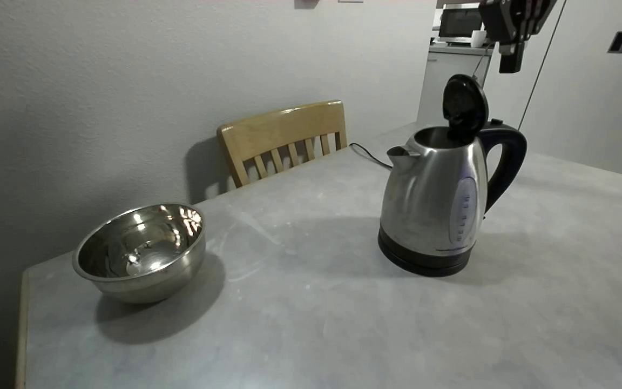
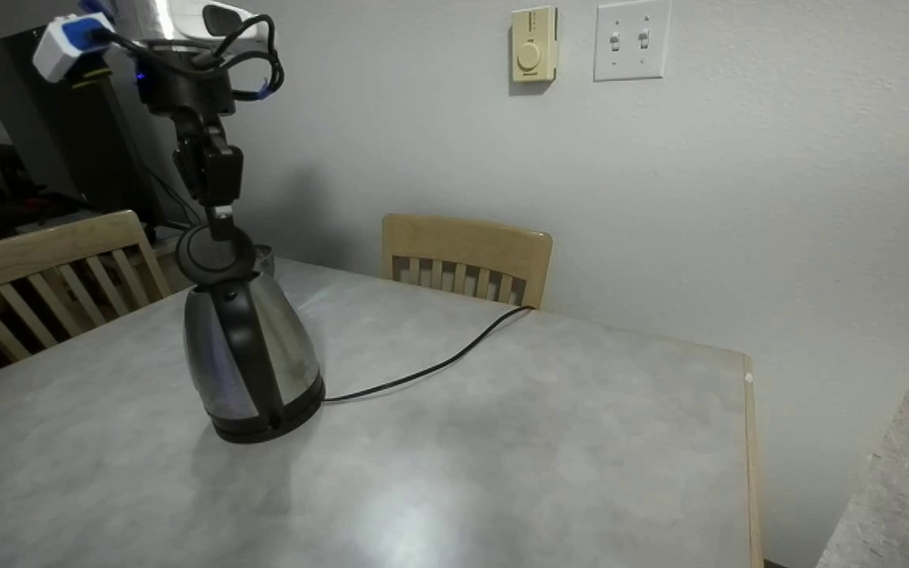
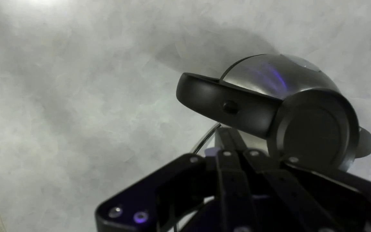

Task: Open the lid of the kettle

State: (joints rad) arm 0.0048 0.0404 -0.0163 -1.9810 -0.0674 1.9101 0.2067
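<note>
The stainless-steel kettle [image 1: 427, 200] stands upright on the table; it also shows in an exterior view [image 2: 289, 339] and the wrist view [image 3: 279, 75]. Its black lid [image 1: 465, 105] stands raised on its hinge, and the kettle's mouth is open. The lid's outer face shows in an exterior view [image 2: 200, 256] and the wrist view [image 3: 314, 132]. My gripper [image 1: 511, 59] is above the black handle [image 1: 508, 162], apart from lid and handle. In an exterior view the gripper [image 2: 222, 229] overlaps the lid. In the wrist view its fingertips [image 3: 230, 137] are together with nothing between.
A shiny metal bowl [image 1: 141, 278] sits near the table's [image 1: 300, 335] edge. Wooden chairs stand at the table [image 2: 466, 244] [image 2: 52, 268]. A black cord [image 2: 431, 367] runs from the kettle's base to the table edge. A wall is behind the table.
</note>
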